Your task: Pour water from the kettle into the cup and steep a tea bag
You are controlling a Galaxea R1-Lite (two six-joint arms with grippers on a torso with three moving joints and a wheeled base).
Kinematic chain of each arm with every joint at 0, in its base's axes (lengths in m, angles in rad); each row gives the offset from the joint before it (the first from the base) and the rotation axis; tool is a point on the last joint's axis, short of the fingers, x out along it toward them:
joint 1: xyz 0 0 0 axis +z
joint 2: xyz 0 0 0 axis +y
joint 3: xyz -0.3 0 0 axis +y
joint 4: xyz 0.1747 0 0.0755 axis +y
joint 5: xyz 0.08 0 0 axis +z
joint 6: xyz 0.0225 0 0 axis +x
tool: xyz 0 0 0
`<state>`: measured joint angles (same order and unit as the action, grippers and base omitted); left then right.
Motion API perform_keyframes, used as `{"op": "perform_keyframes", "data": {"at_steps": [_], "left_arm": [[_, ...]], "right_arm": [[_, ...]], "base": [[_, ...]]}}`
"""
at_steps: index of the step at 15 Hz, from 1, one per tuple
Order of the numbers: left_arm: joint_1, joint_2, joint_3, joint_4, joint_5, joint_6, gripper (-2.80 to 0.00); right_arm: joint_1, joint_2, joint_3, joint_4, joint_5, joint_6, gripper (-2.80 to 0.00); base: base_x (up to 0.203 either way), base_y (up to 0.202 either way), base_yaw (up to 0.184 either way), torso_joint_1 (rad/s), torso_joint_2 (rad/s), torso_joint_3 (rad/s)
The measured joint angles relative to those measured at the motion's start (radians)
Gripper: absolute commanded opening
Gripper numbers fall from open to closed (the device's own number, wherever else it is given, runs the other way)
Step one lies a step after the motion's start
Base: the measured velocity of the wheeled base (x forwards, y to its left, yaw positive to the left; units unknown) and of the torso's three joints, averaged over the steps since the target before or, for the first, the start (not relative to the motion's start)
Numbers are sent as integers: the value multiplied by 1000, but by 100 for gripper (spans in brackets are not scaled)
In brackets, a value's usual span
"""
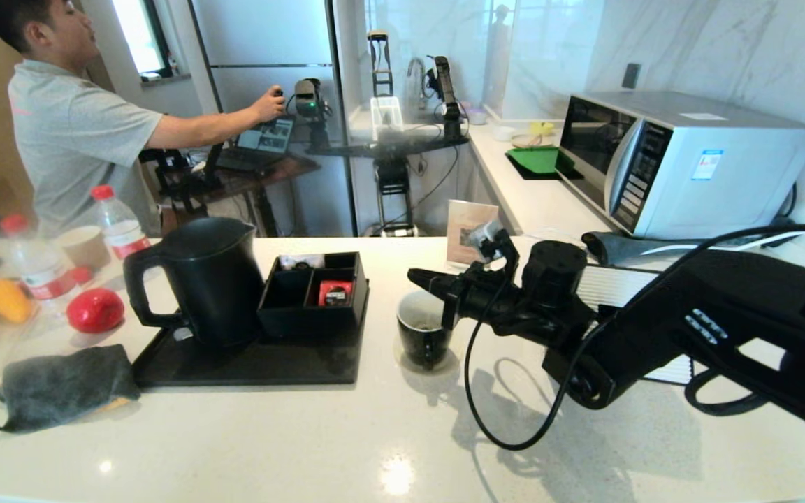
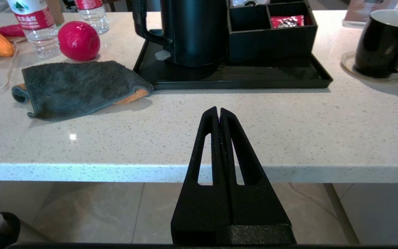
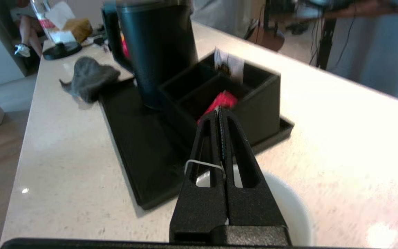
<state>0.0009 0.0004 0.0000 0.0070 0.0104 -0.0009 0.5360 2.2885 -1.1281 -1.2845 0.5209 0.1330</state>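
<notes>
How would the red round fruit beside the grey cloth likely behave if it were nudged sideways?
The red round fruit would probably roll: it looks nearly spherical and sits free on the smooth countertop. Its glossy skin suggests it might slip in a pinch. The grey cloth lying just in front of it could stop it on that side.

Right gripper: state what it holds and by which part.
The right gripper, shut above the cup, pinches a thin white string, apparently the tea bag's; the bag itself is not visible.

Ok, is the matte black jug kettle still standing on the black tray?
Yes, the matte black jug kettle stands upright on the flat black tray, beside the black compartment box.
</notes>
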Motion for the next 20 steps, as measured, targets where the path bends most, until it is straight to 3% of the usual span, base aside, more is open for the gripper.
{"op": "perform_keyframes", "data": {"at_steps": [6, 13, 20], "left_arm": [[0, 0, 0, -1, 0, 0, -280], [0, 0, 0, -1, 0, 0, -280], [0, 0, 0, -1, 0, 0, -280]], "right_arm": [[-7, 23, -147, 57, 1, 74, -280], [-68, 25, -307, 162, 1, 99, -280], [-69, -61, -308, 324, -46, 93, -280]], "base": [[0, 0, 0, 0, 0, 0], [0, 0, 0, 0, 0, 0], [0, 0, 0, 0, 0, 0]]}}
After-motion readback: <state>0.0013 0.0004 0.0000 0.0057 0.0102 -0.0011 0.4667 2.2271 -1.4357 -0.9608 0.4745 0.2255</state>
